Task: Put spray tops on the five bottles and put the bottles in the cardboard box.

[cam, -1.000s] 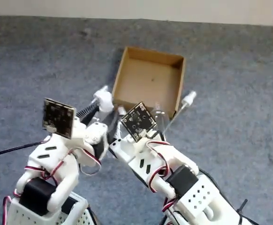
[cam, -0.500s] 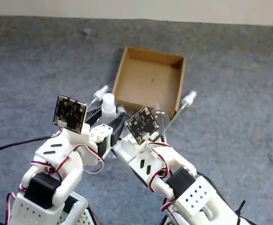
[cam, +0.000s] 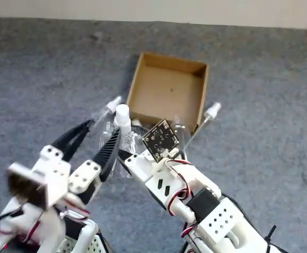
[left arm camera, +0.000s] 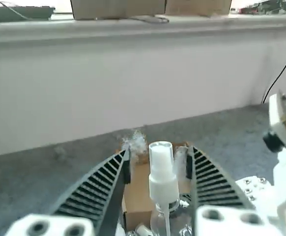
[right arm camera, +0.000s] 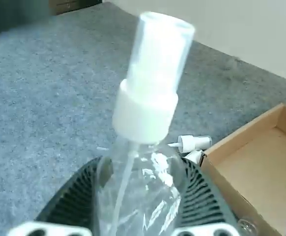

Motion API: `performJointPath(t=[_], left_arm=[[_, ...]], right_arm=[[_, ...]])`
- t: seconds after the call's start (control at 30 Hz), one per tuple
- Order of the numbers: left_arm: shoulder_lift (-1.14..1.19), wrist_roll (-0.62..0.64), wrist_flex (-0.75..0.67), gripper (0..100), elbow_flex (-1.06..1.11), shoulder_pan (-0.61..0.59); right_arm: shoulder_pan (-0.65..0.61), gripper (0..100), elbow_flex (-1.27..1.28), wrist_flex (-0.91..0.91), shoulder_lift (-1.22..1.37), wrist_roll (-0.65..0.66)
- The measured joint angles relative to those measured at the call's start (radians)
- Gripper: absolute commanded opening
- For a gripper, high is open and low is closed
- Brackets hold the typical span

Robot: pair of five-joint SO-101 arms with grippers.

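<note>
Right gripper (right arm camera: 144, 172) grips the bottle (right arm camera: 133, 206); left gripper (left arm camera: 157, 160), part open and now clear of its spray top (left arm camera: 161, 172), should back straight off without nudging it

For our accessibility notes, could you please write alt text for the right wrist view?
The right gripper holds a clear bottle between its dark ribbed fingers, with a white spray top seated on the bottle's neck. Behind it, on grey carpet, a loose spray top lies near a corner of the open cardboard box.
</note>
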Motion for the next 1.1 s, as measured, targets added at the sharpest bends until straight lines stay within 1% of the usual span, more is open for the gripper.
performJointPath(t=[0.1, 0.17, 0.3, 0.43, 0.5, 0.6, 0.87, 1.0, 1.1], left_arm=[[0.02, -0.003, 0.0, 15, -0.017, -0.008], [0.077, -0.003, -0.037, 15, -0.026, -0.031], [0.262, -0.003, -0.12, 15, -0.08, -0.083], [0.443, 0.012, -0.127, 15, -0.173, -0.083], [0.489, 0.012, -0.129, 15, -0.196, -0.083], [0.514, 0.012, -0.129, 15, -0.187, -0.083], [0.503, 0.017, -0.147, 15, -0.058, -0.091], [0.5, 0.018, -0.152, 15, -0.04, -0.091], [0.46, 0.018, -0.152, 15, -0.009, -0.092]], right_arm=[[0.0, 0.5, 0.0, 0.0, 0.0, 0.0], [0.0, 0.5, 0.0, 0.0, 0.0, 0.0], [0.0, 0.5, 0.0, 0.0, 0.0, 0.0], [0.0, 0.5, 0.0, 0.0, 0.0, 0.0], [0.0, 0.5, 0.0, 0.0, 0.0, 0.0], [0.0, 0.5, 0.0, 0.0, 0.0, 0.0], [0.0, 0.5, 0.017, 0.002, 0.003, 0.002], [0.002, 0.5, 0.018, 0.002, 0.003, 0.002], [0.051, 0.5, 0.018, 0.003, 0.003, 0.002]])
